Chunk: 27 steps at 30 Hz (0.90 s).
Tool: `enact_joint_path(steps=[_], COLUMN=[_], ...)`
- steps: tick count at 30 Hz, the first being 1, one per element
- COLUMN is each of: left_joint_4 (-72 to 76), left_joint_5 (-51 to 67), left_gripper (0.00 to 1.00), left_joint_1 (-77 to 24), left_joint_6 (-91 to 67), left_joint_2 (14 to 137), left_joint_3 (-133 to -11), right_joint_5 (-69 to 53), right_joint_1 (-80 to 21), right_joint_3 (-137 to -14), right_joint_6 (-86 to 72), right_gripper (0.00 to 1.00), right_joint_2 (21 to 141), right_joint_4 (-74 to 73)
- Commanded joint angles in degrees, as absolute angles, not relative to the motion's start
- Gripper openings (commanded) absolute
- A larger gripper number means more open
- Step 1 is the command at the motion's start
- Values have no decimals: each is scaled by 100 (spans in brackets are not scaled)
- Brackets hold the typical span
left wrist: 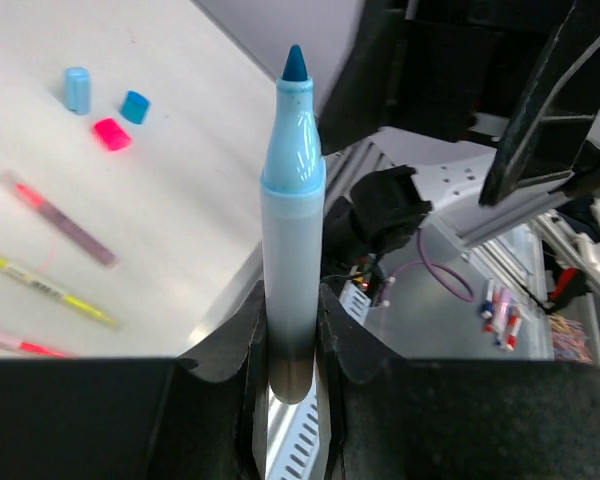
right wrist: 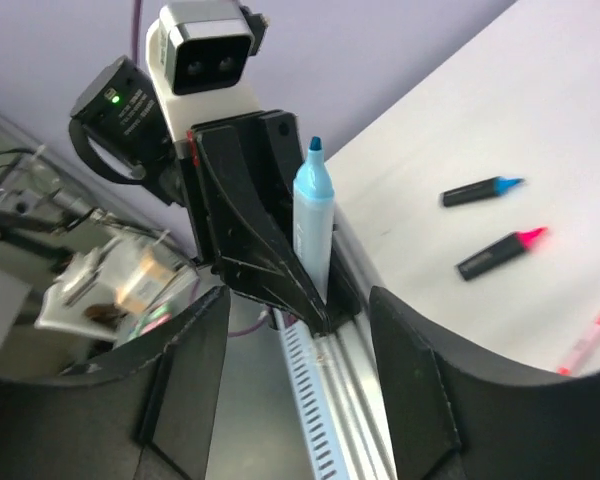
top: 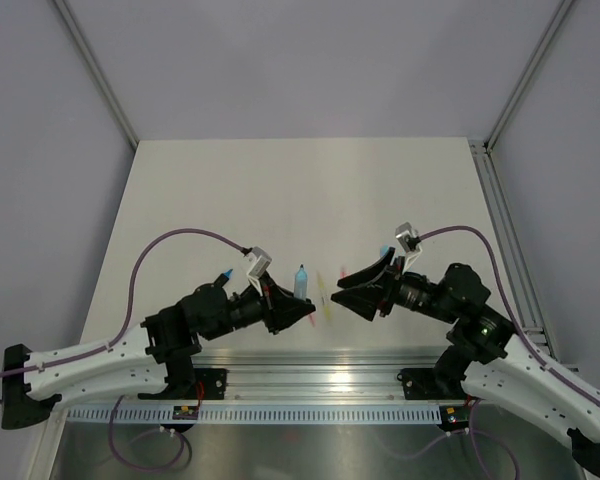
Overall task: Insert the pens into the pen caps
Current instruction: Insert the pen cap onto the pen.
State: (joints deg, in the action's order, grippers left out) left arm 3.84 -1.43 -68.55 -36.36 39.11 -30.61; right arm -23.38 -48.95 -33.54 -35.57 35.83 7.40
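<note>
Pale-blue pen [left wrist: 292, 230] clamped upright in left pincer [left wrist: 290, 325], right pincer [right wrist: 298, 330] wide, nearby

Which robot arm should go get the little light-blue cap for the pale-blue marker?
Probably right. The right gripper is open and empty, while the left gripper is clamped on the pale-blue plastic marker, tip uncovered. The stubby light-blue plastic cap lies on the white table.
</note>
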Motion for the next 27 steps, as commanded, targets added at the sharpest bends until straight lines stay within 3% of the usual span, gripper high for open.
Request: enact_joint_path(steps=[1,6,15,22,27], left_joint_4=[571,772,1494,1767,1775], left_joint_5=[-703,-694,211,624,528], left_gripper=[0,0,0,0,0], left_joint_1=[-6820,-6777,-6610,-6539,-6495], left_joint_6=[-3174,-2682,-2435,-2329,-2189], left_joint_2=[3981,4165,4535,4491,4237], left_joint_3=[-3129,-3217,-2989,-2672,-2488], right_joint_5=[-1127,312,2107,2557,2593], right_joint_1=[-4825,-4291,-3481,-3357,-3094], right_joint_3=[-3209,-2988,-3980,-4623,-4781], right_joint_6=[-3147,-3155,-3305,-3577,-3454], right_gripper=[62,53,52,60,61], right_joint_2=[2929,2672,4806,6589,7092], right_joint_4=[-560,-1605,-2627,-2760,-2444])
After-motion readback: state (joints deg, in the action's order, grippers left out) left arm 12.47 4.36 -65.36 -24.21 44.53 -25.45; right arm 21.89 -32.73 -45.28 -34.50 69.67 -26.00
